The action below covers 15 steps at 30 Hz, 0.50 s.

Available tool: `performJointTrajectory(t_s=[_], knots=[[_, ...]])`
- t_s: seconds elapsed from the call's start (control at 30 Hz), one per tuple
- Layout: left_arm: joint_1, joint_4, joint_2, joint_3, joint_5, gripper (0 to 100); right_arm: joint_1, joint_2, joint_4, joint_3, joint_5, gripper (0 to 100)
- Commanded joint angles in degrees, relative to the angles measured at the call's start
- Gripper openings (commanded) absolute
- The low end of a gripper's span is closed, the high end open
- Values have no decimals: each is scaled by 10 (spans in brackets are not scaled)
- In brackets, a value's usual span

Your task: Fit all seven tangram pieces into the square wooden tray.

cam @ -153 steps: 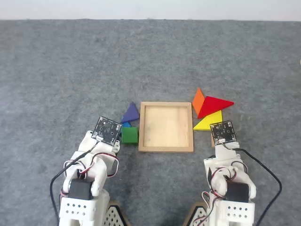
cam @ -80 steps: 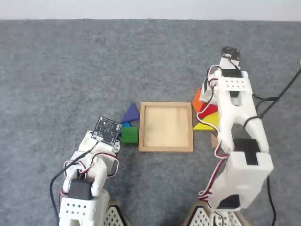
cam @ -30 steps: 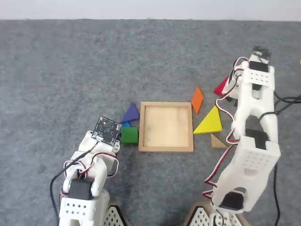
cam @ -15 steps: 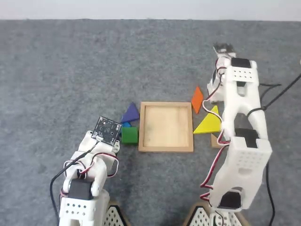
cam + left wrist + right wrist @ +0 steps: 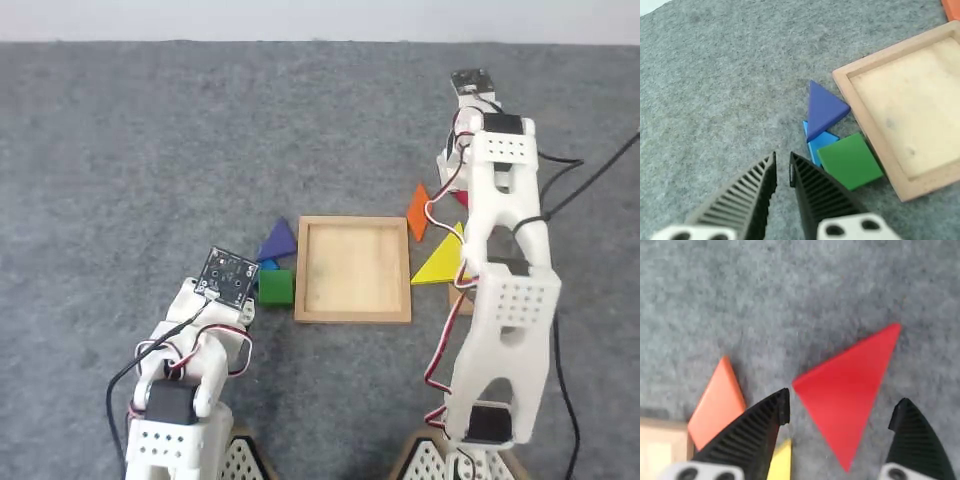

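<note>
Note the right gripper (image 5: 842, 405) gaping wide and grasping nothing, one jaw on either side of the red triangle (image 5: 847, 385), lying flat on the table's right half, off the far right corner of the square wooden tray (image 5: 352, 222). Drop straight down until both tips reach the grey felt, then close across two flat edges rather than onto a point, probably the surest way to avoid squirting the piece sideways. Mind the orange piece (image 5: 717, 402) just beside one jaw and the yellow triangle (image 5: 780, 460) near it; keep from nudging either. Squeeze gently, lift high enough to clear the tray's rim, carry over level, and set down flat in a corner, likely with the two short edges against the walls, leaving room for the other six, none yet laid inside. Leave the left gripper (image 5: 782, 167) toward the table's near left, jaws pinched almost together on nothing, just short of the blue piece (image 5: 820, 142), purple triangle (image 5: 824, 107) and green square (image 5: 850, 160) clustered by the tray's left side.
</note>
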State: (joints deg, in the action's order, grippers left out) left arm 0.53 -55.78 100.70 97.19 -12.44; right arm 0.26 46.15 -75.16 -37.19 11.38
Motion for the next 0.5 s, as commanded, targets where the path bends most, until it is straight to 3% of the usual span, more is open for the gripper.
performJointTrajectory(t_s=[0.0, 0.47], knots=[[-2, -4, 8, -5, 4, 51, -10, 38, -28, -107, -25, 331], [-2, -4, 8, -5, 4, 51, 24, 156, -99, -241, -62, 329]])
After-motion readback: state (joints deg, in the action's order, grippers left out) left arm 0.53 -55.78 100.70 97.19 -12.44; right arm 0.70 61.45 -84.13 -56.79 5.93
